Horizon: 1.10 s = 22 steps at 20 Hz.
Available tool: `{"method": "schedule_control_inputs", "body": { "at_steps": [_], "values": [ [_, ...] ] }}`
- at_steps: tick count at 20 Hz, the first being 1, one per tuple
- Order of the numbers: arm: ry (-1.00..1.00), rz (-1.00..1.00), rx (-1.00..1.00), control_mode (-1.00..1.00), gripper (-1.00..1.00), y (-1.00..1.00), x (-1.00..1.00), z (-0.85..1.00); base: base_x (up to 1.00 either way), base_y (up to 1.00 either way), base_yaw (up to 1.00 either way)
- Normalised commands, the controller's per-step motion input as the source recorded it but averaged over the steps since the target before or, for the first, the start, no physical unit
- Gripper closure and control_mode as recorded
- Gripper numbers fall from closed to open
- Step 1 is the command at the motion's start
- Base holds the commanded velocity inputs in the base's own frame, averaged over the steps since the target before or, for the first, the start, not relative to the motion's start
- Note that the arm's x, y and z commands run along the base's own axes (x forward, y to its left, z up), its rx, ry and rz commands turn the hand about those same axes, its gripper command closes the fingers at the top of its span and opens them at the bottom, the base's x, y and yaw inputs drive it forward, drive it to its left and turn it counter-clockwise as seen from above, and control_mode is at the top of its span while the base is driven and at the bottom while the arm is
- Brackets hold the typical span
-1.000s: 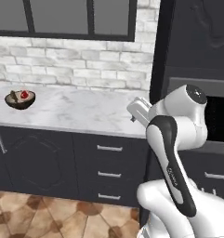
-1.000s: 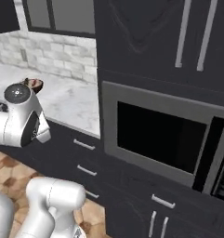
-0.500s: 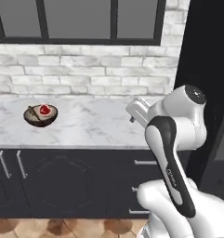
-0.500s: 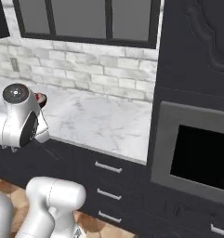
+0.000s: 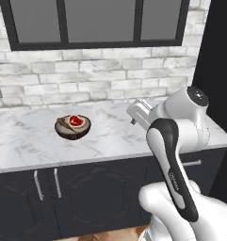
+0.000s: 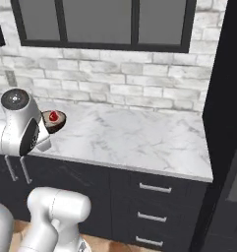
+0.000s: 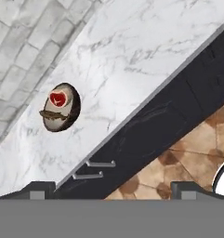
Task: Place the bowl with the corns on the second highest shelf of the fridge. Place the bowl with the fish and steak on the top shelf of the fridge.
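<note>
Dark brown bowl [image 5: 73, 127] w/ red steak [image 5: 77, 120] + fish [image 7: 53, 115] is seen centre-left of left base view, on marble counter [image 5: 115, 136]. Gripper [image 7: 111, 188] is held at bottom edge of hand view, jaws wide apart, nothing clamped, well apart from bowl.

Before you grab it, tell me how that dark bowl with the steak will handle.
The dark bowl looks shallow and wide-based, so it probably won't tip on the marble counter, though it may slide if nudged. The steak and fish lie loose near the rim and could slip out if tilted. It seems rigid, likely liftable by the rim.
</note>
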Motion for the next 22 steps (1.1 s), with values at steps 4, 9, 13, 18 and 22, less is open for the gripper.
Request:
{"method": "schedule_control_inputs", "body": {
  "at_steps": [4,9,13,18,22],
  "values": [
    [0.00,0.00,0.00,1.00,-1.00,0.00,0.00,0.00,0.75,0.94,-0.48],
    [0.00,0.00,0.00,1.00,-1.00,0.00,0.00,0.00,0.64,0.73,-0.30],
    [0.03,0.01,-0.02,-1.00,-1.00,-0.01,0.22,-0.18,0.12,0.20,0.00],
    [0.36,0.14,-0.01,-1.00,-1.00,-0.22,0.63,-0.87,0.00,0.00,0.00],
    [0.27,0.06,0.00,-1.00,-1.00,-0.27,0.62,-0.48,0.00,0.00,0.00]
  ]
}}
